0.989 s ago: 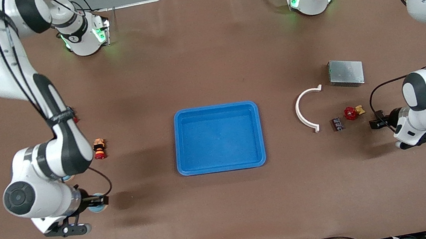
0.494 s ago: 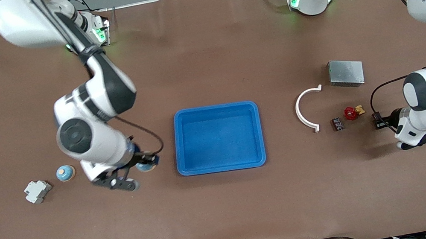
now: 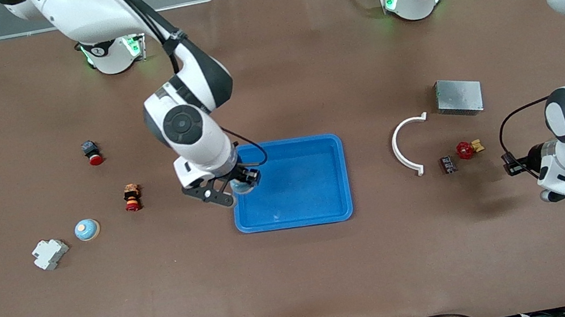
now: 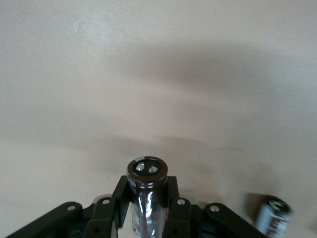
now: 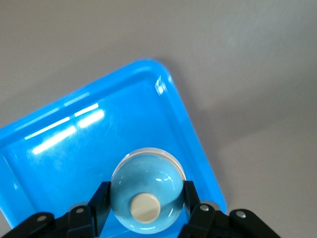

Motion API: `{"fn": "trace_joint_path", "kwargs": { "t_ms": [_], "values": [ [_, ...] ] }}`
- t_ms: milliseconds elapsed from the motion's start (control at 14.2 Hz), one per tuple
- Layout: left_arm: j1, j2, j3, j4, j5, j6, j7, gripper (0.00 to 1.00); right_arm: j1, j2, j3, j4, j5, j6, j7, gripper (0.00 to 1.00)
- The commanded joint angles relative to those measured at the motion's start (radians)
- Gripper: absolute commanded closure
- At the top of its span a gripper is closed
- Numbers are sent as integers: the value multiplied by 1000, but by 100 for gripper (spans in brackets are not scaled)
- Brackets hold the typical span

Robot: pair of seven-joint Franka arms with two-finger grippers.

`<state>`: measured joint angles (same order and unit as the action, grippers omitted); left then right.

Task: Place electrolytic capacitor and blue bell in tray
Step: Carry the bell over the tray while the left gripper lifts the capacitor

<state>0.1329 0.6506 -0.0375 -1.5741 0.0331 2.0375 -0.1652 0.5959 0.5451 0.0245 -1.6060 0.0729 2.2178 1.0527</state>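
Over the corner of the bright blue tray (image 3: 299, 190) toward the right arm's end hangs my right gripper (image 3: 244, 181), shut on the blue bell (image 3: 241, 187). In the right wrist view the bell (image 5: 147, 198), a pale blue dome with a cream button, sits between the fingers of the right gripper (image 5: 147, 194) above the tray floor (image 5: 74, 144). My left gripper (image 3: 511, 165) is over the brown table at the left arm's end, shut on the electrolytic capacitor (image 4: 147, 196), a dark glossy cylinder held upright in the left gripper (image 4: 147, 187).
A second blue bell (image 3: 86, 229), a grey breaker (image 3: 50, 253), a red button (image 3: 93, 153) and a small red-brown part (image 3: 132, 198) lie toward the right arm's end. A white arc (image 3: 408, 146), a grey metal box (image 3: 458, 96), a red knob (image 3: 466, 150), a black part (image 3: 447, 164) and another dark cylinder (image 4: 272, 217) lie toward the left arm's end.
My right arm swung from its end of the table to the tray, carrying the blue bell. My left gripper closed on the capacitor and drew slightly away from the red knob.
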Motion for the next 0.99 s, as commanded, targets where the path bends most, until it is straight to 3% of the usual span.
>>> {"fn": "trace_joint_path", "kwargs": {
  "t_ms": [0,283,494,777,918],
  "values": [
    [-26,-64,-40,-14,4,-86,-149,100,56,-28,-14,-57,-8,51,88,100],
    [-33,-72,-166,58,5,-190,-382,100,88,-7,-15,-130,-16,166,112,100],
    [-50,-63,-241,80,5,-194,-566,100,110,10,-18,-163,-19,203,118,100],
    [-156,-31,-259,123,5,-191,-772,100,117,67,-18,-158,-137,229,210,100],
    [-228,0,-254,166,10,-177,-891,100,117,101,-18,-157,-145,270,214,100]
  ]
}}
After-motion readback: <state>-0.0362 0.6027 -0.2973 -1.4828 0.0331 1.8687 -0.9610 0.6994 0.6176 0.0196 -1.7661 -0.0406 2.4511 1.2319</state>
